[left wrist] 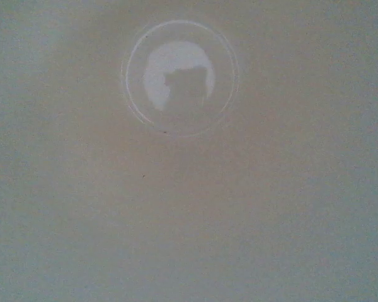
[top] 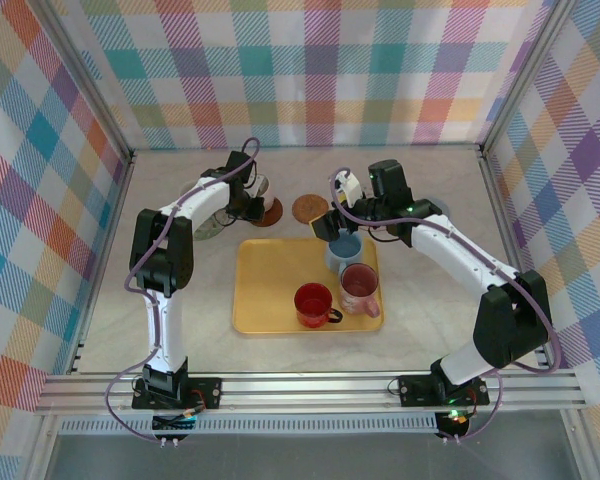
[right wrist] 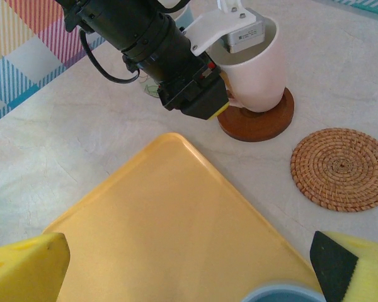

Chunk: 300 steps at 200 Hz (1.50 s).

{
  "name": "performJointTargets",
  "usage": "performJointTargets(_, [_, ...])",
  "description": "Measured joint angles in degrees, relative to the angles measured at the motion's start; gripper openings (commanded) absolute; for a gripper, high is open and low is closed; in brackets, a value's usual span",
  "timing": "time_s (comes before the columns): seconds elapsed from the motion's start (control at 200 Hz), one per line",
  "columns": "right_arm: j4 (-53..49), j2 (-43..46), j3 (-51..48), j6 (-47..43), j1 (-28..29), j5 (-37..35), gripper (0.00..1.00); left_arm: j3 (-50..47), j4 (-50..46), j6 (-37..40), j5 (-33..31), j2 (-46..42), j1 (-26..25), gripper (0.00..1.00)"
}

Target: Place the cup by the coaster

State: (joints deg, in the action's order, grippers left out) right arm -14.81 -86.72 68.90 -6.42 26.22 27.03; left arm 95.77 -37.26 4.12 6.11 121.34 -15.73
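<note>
A pale pink cup stands upright on a dark wooden coaster at the back of the table; the same cup shows in the top view. My left gripper is shut on the cup's wall, one finger inside and a yellow pad outside. The left wrist view looks blurrily down into the cup's round bottom. A woven coaster lies bare just right of the wooden one. My right gripper hangs open above the yellow tray, its yellow fingertips wide apart, with a blue cup's rim just below.
The yellow tray holds a blue cup, a pink cup and a red cup. A pale round disc lies under the left arm. Checked walls close the table at the back and both sides.
</note>
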Motion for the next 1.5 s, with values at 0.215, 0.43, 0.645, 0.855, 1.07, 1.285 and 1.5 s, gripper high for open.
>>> performJointTargets(0.215, [0.2, 0.1, -1.1, 0.0, 0.0, 0.0, 0.99, 0.0, -0.1, 0.0, -0.2, 0.0, -0.3, 0.19])
performJointTargets(0.43, [0.3, 0.2, -1.8, 0.0, 0.0, 0.0, 0.99, 0.0, -0.2, 0.0, -0.8, 0.0, -0.8, 0.21])
performJointTargets(0.645, [0.7, 1.0, -2.3, -0.2, 0.0, 0.0, 0.99, 0.0, -0.6, 0.0, -1.1, -0.1, -1.1, 0.24])
performJointTargets(0.855, [0.7, 1.4, -3.4, -0.2, 0.0, 0.0, 0.99, -0.4, -1.2, 0.0, -1.2, -0.7, -1.1, 0.27])
performJointTargets(1.07, [0.9, 1.5, -3.7, -0.2, 0.0, 0.0, 0.99, -1.8, -1.6, 0.0, -1.3, -2.3, -1.2, 0.32])
performJointTargets(1.285, [1.6, 1.8, -3.7, -0.2, 0.0, 0.0, 0.99, -2.6, -1.6, 0.0, -2.2, -4.3, -1.7, 0.36])
performJointTargets(1.5, [1.9, 2.2, -4.7, -0.2, 0.0, 0.0, 0.99, -2.8, -1.6, -0.1, -2.8, -5.3, -1.8, 0.45])
